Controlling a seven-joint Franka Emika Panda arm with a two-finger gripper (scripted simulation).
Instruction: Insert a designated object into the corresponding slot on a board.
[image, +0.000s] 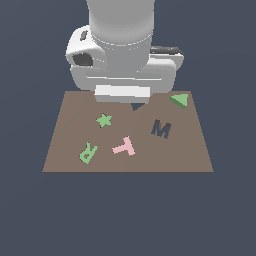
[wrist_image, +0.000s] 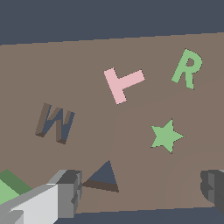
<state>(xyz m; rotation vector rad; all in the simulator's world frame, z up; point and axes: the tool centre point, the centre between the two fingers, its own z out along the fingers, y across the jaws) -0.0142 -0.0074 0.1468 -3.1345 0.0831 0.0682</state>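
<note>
The green triangle (image: 180, 100) lies on the brown board (image: 70, 150) near its far corner on the exterior view's right. Only a corner of the green triangle (wrist_image: 8, 188) shows in the wrist view, outside one finger. The dark navy triangle slot (wrist_image: 103, 177) lies under my gripper (wrist_image: 140, 190), closer to the light grey finger (wrist_image: 65, 192) than to the dark one (wrist_image: 213, 186). The gripper is open, wide, and holds nothing. In the exterior view the arm's white hand (image: 122, 93) hangs over the board's far edge and covers most of the slot (image: 137, 106).
Also on the board are a green star (image: 104, 120), a green letter R (image: 88, 152), a pink letter T (image: 124, 146) and a dark M-shaped cutout (image: 161, 129). Dark floor surrounds the board.
</note>
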